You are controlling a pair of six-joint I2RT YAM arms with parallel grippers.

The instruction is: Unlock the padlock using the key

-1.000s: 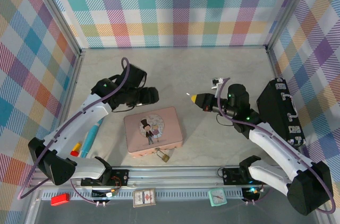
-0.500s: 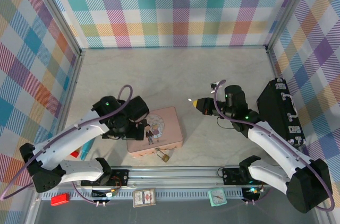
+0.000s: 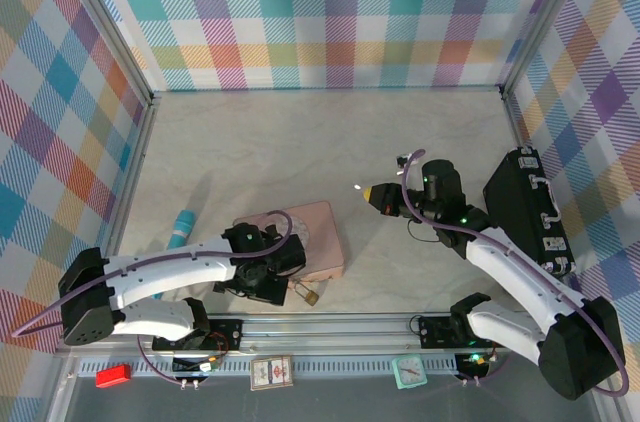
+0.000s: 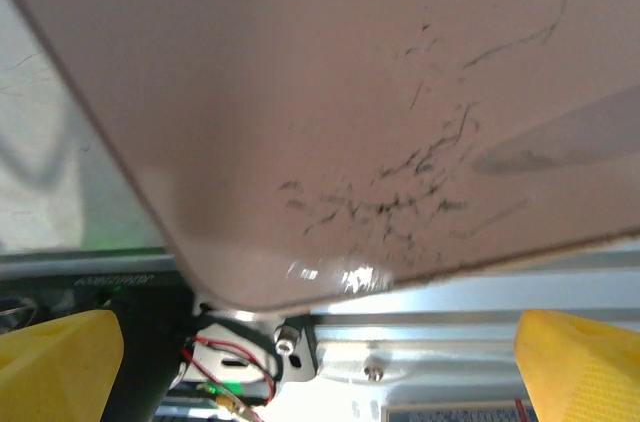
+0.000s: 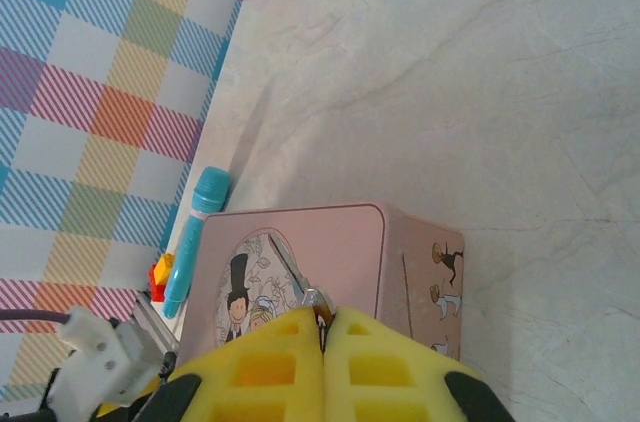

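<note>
From the top camera, the pink tin point(image 3: 320, 237) with rounded corners sits on the pale marbled table point(image 3: 300, 142). The padlock point(image 3: 308, 293), a tiny brass body with a thin silver shackle, lies against the tin's near edge. The left gripper point(image 3: 268, 280) hangs low over the tin's near left part, just beside the padlock, while the right gripper point(image 3: 372, 194) is well apart to the right. A teal marker point(image 3: 180, 229) lies left of the tin. In the left wrist view, the tin's glossy, scuffed surface looms close and the yellow pads point(image 4: 55, 367) stand spread wide, jaws open. In the right wrist view, the ribbed yellow fingers point(image 5: 390, 372) are pressed together on the key point(image 5: 308, 294), a thin silver sliver poking out between them
</note>
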